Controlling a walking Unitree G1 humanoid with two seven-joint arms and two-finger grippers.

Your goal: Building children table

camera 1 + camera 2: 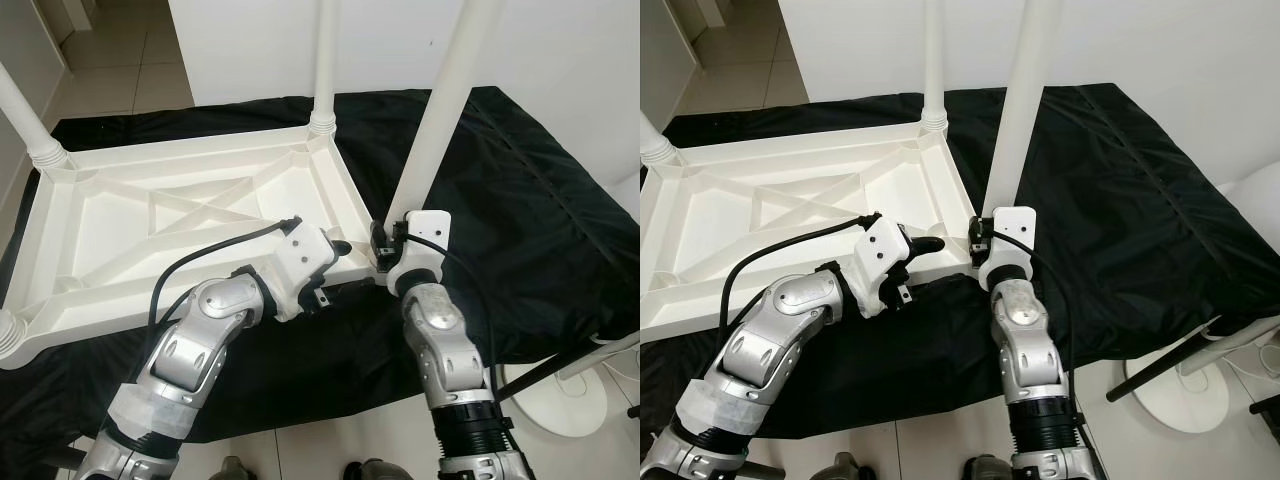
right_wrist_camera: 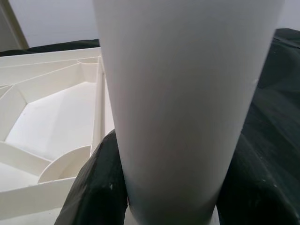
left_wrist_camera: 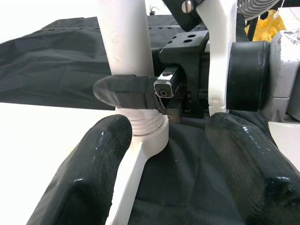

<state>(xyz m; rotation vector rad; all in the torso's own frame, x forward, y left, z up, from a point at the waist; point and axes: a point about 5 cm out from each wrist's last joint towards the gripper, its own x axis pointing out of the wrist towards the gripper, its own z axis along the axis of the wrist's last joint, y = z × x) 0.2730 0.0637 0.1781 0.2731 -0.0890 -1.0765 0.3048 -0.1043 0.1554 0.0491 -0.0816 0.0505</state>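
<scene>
Nearest the head camera are the two silver arms, both reaching to the near right corner of the upturned white plastic children's table top (image 1: 180,215), which lies on a black cloth (image 1: 520,200) over a raised surface.

Right gripper (image 2: 159,187): clenched around the base of the white cylindrical plastic table leg (image 1: 440,110), one black finger on each side. This leg leans slightly and sits at the corner socket (image 3: 150,133).

Left gripper (image 3: 168,154): released, fingers spread on either side of the same socket, with the table rim between them.

Three further legs stand at the other corners: one at the far right (image 1: 322,60), one at the far left (image 1: 25,115), one at the near left (image 1: 8,335).

Handling: the leg appears light, rigid and smooth, so likely slippery under the pads. Hold it low, just above the ribbed collar, for best control. The ribbed top looks stiff; brace it at the rim beside the socket to resist turning.
</scene>
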